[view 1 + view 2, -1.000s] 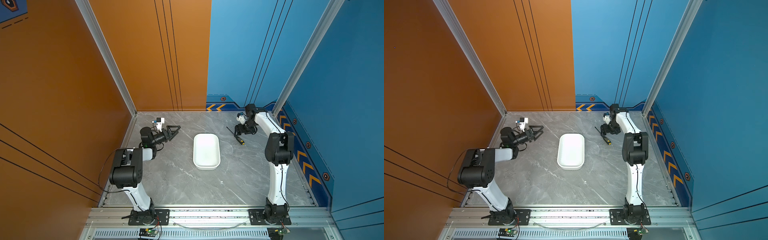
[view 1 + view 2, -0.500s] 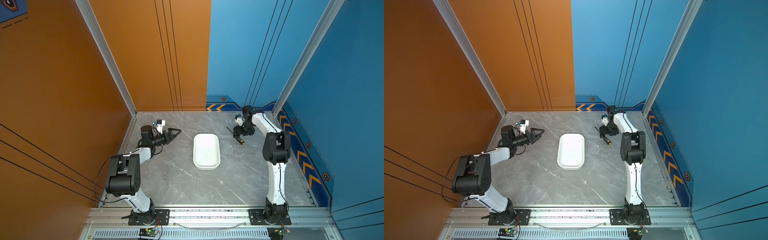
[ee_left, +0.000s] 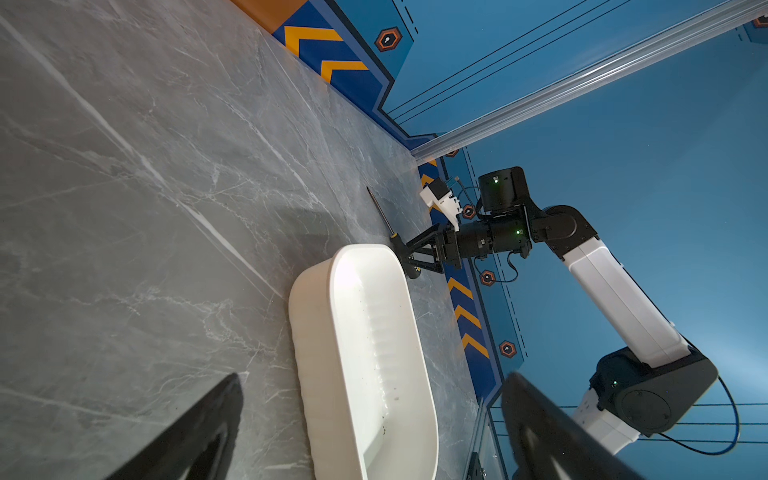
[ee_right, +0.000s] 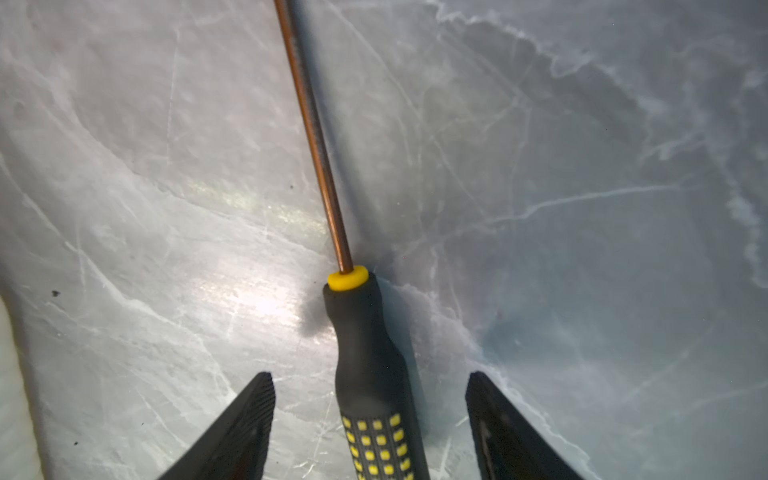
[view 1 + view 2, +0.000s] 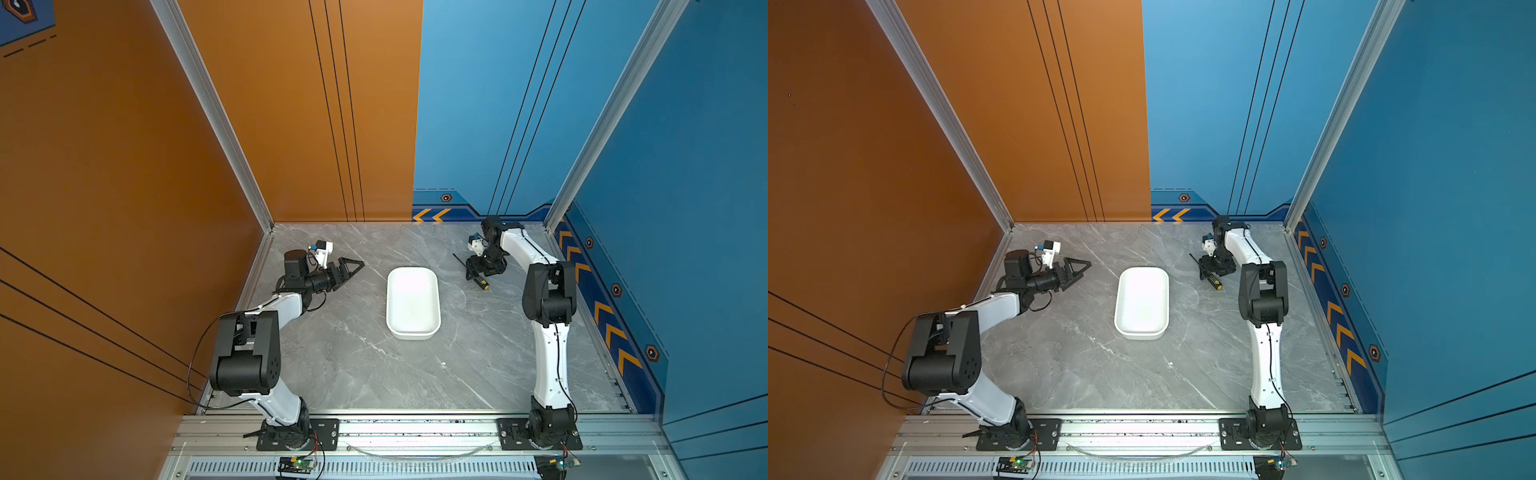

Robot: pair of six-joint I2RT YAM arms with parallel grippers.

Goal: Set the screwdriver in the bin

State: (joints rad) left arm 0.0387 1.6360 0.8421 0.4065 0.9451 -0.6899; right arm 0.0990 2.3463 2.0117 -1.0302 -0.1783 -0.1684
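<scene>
The screwdriver (image 5: pixel 483 284) lies on the grey marble table, right of the white bin (image 5: pixel 390 303), with its thin shaft pointing to the far left. In both top views my right gripper (image 5: pixel 473 272) sits low over its handle (image 5: pixel 1216 284). The right wrist view shows the right gripper (image 4: pixel 370 376) open, one finger on each side of the black, yellow-dotted handle (image 4: pixel 365 345), a gap on both sides. My left gripper (image 5: pixel 357 264) hovers left of the bin, open and empty. Through the left gripper (image 3: pixel 374 374) I see the bin's rim (image 3: pixel 316 332) and the screwdriver (image 3: pixel 380 212) beyond it.
The bin (image 5: pixel 1119 299) holds nothing. Orange and blue walls close in the table on the left, far and right sides. The right arm's elbow (image 5: pixel 548 295) stands near the right wall. An aluminium rail (image 5: pixel 415 428) runs along the front edge.
My right gripper has come down and slightly nearer onto the screwdriver handle, its jaws narrowing a little. The left arm has swung, its elbow dropping toward the front and its gripper dipping slightly.
</scene>
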